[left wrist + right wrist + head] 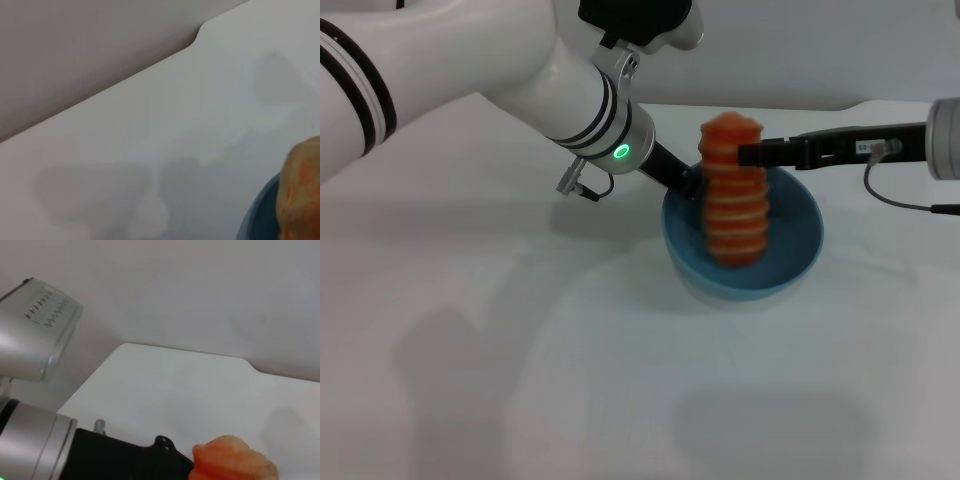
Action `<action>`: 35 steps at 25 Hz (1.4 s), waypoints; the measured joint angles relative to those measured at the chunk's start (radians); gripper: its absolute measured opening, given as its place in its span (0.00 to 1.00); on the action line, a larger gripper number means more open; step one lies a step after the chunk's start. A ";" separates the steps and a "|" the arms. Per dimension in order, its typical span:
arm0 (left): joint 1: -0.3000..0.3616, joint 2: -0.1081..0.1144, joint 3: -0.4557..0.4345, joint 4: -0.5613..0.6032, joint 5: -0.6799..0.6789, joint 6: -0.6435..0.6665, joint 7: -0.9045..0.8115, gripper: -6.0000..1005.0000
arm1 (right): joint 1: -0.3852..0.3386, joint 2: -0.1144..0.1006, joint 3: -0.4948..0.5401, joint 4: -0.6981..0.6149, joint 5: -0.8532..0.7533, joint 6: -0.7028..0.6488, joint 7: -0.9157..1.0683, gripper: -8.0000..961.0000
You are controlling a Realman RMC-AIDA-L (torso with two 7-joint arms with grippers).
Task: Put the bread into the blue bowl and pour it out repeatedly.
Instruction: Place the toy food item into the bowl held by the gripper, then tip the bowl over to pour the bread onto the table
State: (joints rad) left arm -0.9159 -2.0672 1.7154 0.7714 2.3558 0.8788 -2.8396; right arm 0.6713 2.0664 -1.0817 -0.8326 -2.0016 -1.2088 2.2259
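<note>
The bread [733,200] stands on end inside the blue bowl [798,252], its lower end near the bowl's bottom. My right gripper [742,154] reaches in from the right and is opening at the bread near its top. My left gripper [687,183] comes from the upper left and grips the bowl's left rim. The left wrist view shows an edge of the bread [300,190] and the bowl's rim [256,216]. The right wrist view shows the bread's top [235,461] beside the left arm's black wrist [120,460].
The white table [520,380] stretches around the bowl, with its back edge [195,42] against a grey wall. The left arm [550,90] crosses the upper left of the head view. A cable [905,200] hangs from the right arm.
</note>
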 joint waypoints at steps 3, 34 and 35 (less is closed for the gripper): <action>0.000 0.001 0.001 -0.002 0.000 -0.012 0.000 0.01 | -0.030 0.000 0.005 -0.043 0.001 -0.015 0.005 0.49; -0.136 -0.004 0.126 -0.011 0.160 -0.292 0.261 0.01 | -0.382 0.006 0.620 0.340 0.475 0.102 -1.053 0.49; -0.142 -0.005 0.136 -0.011 0.170 -0.296 0.261 0.01 | -0.380 0.006 0.637 0.356 0.475 0.100 -1.065 0.49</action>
State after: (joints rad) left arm -1.0575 -2.0721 1.8513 0.7605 2.5259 0.5831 -2.5790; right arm 0.2908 2.0725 -0.4449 -0.4768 -1.5263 -1.1084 1.1609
